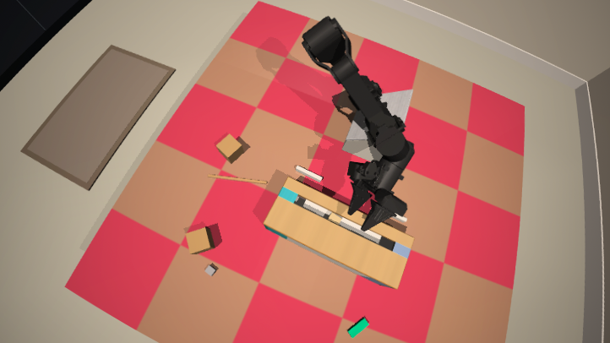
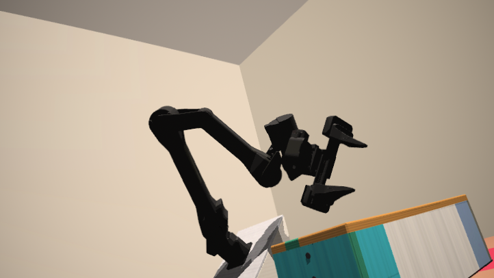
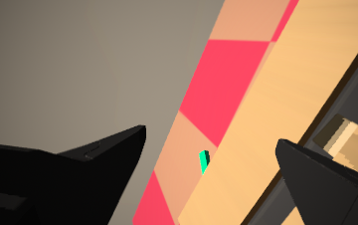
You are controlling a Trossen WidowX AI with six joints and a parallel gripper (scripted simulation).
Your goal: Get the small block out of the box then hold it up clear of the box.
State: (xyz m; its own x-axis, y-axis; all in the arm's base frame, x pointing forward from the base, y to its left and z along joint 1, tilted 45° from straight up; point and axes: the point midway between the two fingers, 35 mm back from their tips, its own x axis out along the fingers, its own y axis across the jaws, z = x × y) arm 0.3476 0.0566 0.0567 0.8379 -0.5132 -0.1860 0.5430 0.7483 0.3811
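Observation:
The box (image 1: 333,243) (image 2: 423,235) (image 3: 259,124) stands upright, with wooden top panels and a long open slot between them. Through the slot, a tan piece (image 1: 334,218) (image 3: 341,140), which looks like the small block, shows between white strips; dark gaps lie near both slot ends. The clear front is not readable, and I cannot tell which end is the closed pocket. My gripper (image 1: 356,221) (image 2: 360,168) (image 3: 209,138) is wide open with nothing between its fingers. It is above the box, to the right of the tan piece in the top view, not touching the box.
Two tan cubes (image 1: 229,146) (image 1: 198,240), a thin stick (image 1: 238,179) and a small grey cube (image 1: 209,269) lie left of the box. A green block (image 1: 358,326) (image 3: 204,161) lies beyond it. White bars (image 1: 308,172) (image 1: 400,218) show along its arm side.

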